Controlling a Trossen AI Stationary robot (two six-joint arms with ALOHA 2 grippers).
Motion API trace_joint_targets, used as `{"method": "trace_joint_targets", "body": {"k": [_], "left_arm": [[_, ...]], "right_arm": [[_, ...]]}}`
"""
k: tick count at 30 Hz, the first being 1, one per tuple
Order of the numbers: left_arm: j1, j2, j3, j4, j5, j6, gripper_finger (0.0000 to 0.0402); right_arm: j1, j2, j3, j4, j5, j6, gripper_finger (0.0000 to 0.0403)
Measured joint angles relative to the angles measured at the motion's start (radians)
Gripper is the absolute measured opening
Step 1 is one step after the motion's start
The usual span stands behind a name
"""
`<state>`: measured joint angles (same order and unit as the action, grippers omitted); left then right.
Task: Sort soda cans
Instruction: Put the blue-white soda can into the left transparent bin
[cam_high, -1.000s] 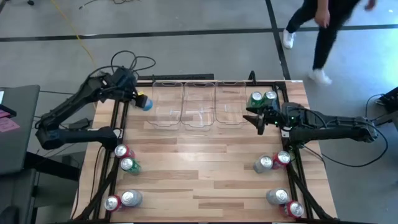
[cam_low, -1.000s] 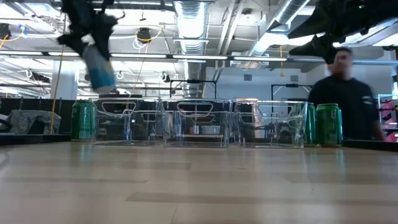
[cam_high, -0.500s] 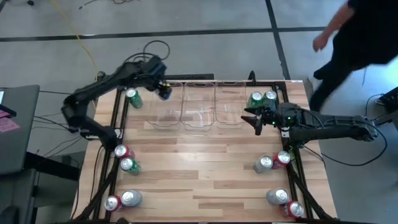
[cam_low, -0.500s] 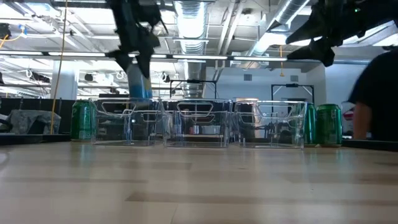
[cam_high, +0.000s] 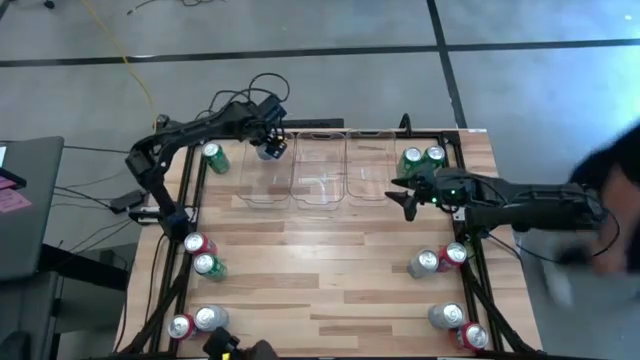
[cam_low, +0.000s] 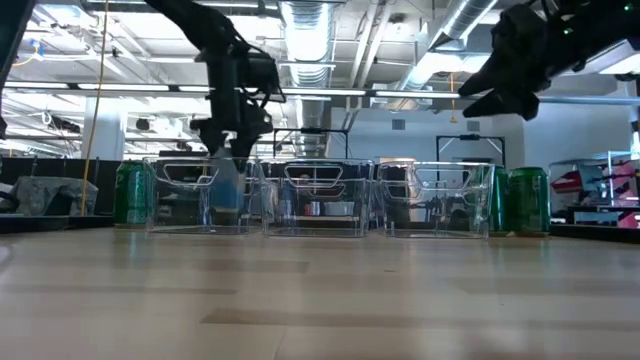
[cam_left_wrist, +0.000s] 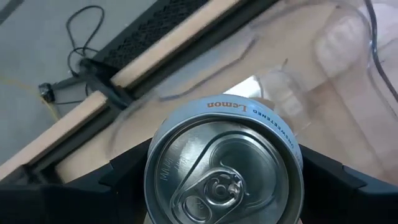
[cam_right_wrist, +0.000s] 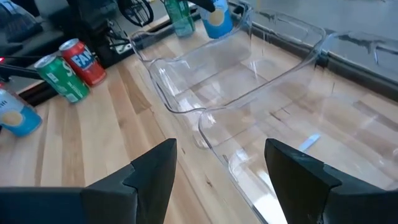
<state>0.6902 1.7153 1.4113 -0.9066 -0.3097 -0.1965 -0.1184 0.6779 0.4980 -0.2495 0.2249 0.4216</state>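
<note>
My left gripper (cam_high: 268, 148) is shut on a blue and silver soda can (cam_low: 228, 182) inside the left one of three clear bins (cam_high: 262, 185) at the table's far side. Its silver top (cam_left_wrist: 224, 168) fills the left wrist view. A green can (cam_high: 212, 157) stands on the table left of that bin. My right gripper (cam_high: 407, 198) hangs open above the table near the right bin (cam_high: 370, 170), beside two green cans (cam_high: 422, 157). Other red, green and blue cans stand in pairs by the left edge (cam_high: 200, 254) and right edge (cam_high: 438, 258). My left gripper pinches the blue can between its two fingers (cam_left_wrist: 127, 177), one on each side of the can's upper wall (cam_left_wrist: 292, 155) just under the rim. The fingers come from above, pointing down. The can is upright, its body down inside the left bin; whether it touches the bin's floor I cannot tell.
Two more can pairs stand near the front corners, one on the left (cam_high: 197, 321) and one on the right (cam_high: 458, 326). The middle bin (cam_high: 318, 175) and right bin hold no cans. Bare wood lies in the table's middle (cam_high: 320, 270). A blurred person shows beyond the right edge (cam_high: 600, 210).
My left gripper has carried the blue can from above the table near its left far corner toward the right, over the left bin, then down into it, uncovering the green can beside the bin. My right gripper has stayed nearly still. A person has walked past behind the table.
</note>
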Motion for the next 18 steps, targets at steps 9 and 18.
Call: {"method": "trace_joint_targets", "body": {"k": [9,18], "left_arm": [[0.035,0.004,-0.079,0.041,0.026,0.008,0.0295],[0.041,0.003,-0.110,0.068,0.027,0.013,0.0387]], "right_arm": [[0.000,0.017,0.000,0.012,0.000,0.008,0.0265],[0.000,0.017,0.000,0.044,0.000,0.007,0.0265]]}}
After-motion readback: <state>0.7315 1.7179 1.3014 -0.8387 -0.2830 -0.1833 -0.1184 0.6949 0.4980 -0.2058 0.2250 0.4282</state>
